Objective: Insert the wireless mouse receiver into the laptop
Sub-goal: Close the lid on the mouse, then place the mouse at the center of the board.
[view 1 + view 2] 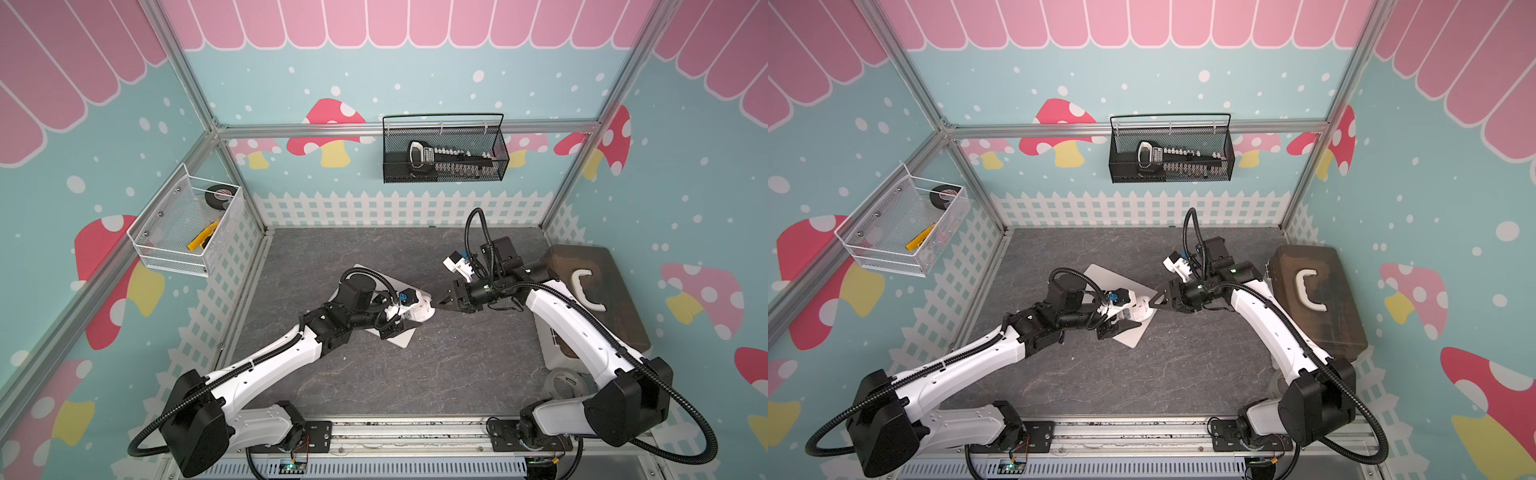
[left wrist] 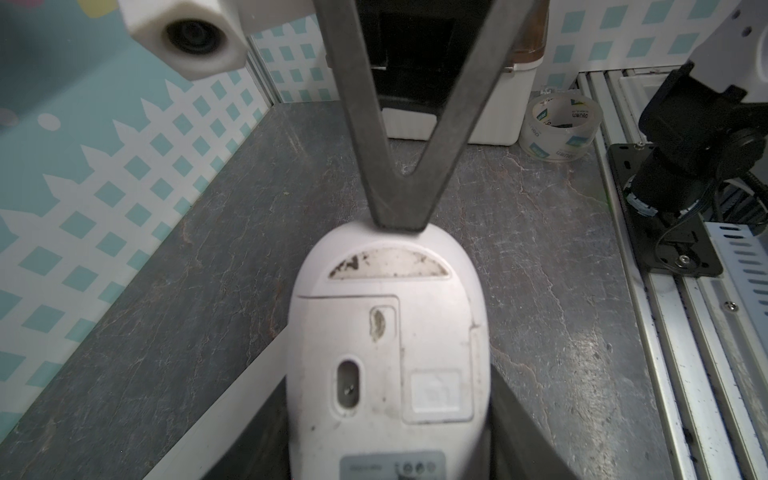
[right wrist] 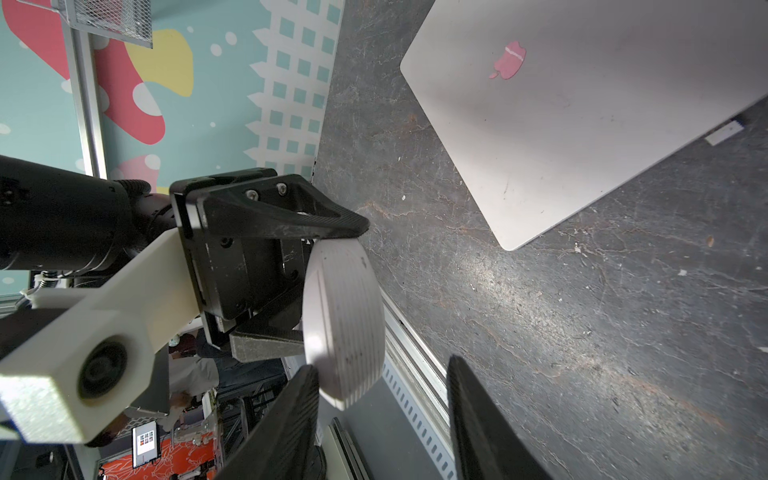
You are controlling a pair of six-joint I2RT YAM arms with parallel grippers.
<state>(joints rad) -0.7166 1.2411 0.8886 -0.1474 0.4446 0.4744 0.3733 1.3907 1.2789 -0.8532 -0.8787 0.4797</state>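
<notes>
The laptop (image 3: 582,124) lies closed on the counter (image 1: 415,374), well apart from the brown box (image 1: 1341,316), long axis slanting toward it. Over its box-side corner the left claw (image 3: 332,282) clamps the mouse (image 2: 386,332); the half-open, empty right claw (image 3: 384,370) touches the mouse's end.

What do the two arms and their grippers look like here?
The left arm and right arm have white shells, black joints and black corrugated conduit running alongside. A white camera block sits at each wrist. The left gripper and right gripper are black, with tapered triangular fingers, matte and textured.
</notes>
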